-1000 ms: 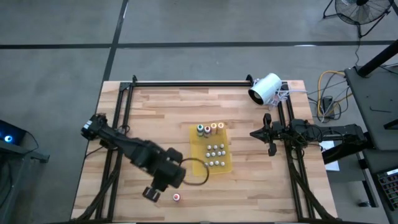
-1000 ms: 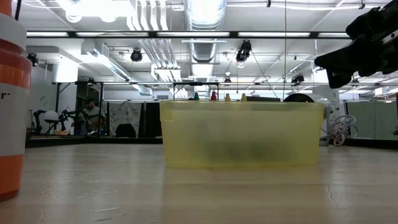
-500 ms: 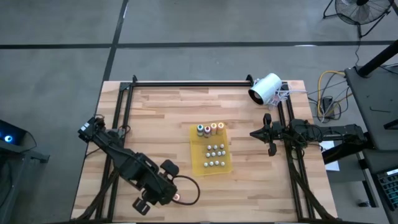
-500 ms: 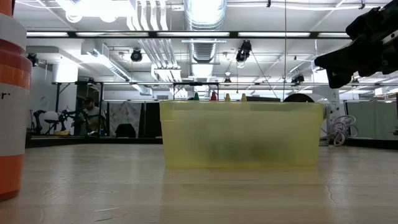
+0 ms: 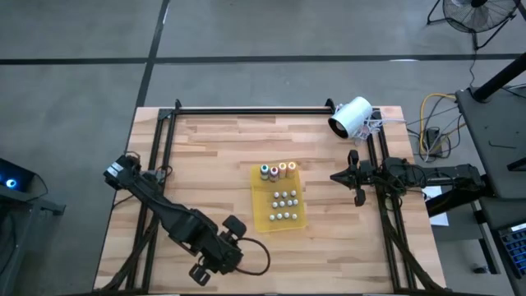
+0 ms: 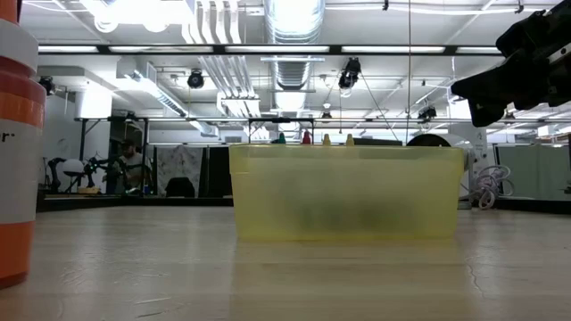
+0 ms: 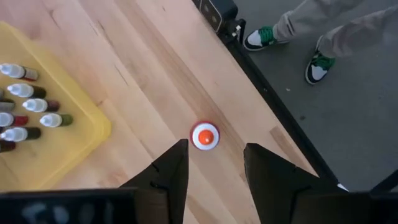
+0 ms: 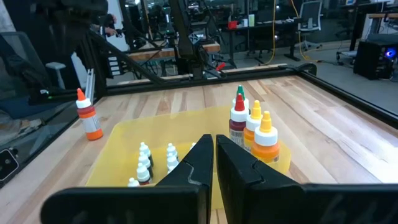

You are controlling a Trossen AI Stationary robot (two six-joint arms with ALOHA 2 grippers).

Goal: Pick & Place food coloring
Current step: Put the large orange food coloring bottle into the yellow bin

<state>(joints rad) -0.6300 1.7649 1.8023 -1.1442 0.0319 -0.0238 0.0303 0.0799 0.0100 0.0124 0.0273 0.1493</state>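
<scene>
1 orange bottle [image 7: 205, 136] stands alone on the table [image 5: 205, 156], in the lower left of the high view, hidden there under the left arm. The other bottles [image 5: 282, 196] sit in the yellow tray [image 5: 261, 215] at the middle of the table.

The left gripper [image 7: 213, 163] hangs above the orange bottle with its 2 fingers apart. In the left wrist view the bottle's cap shows just past the gap between the fingertips, so the gripper looks nearly lined up but not quite over it.

What could go wrong: the bottle is small and thin, so I think it tips easily. If a finger comes down on the cap, or bumps the side, the bottle could fall and roll. The table edge [image 7: 273, 106] is near it, with the floor and a person's shoes [image 7: 317, 65] just past that edge. A rolling bottle could drop off there.

Room to move: bare wood lies between the bottle and the tray, so the way to the tray looks open. The tray's wall is low but the bottle must still be lifted over it. The tray is crowded, so setting it down could knock the others.

The right gripper [image 8: 214, 163] waits at the right side of the table, fingers pressed together, holding nothing. A white cylinder [image 5: 351, 117] lies at the upper right, well apart.
</scene>
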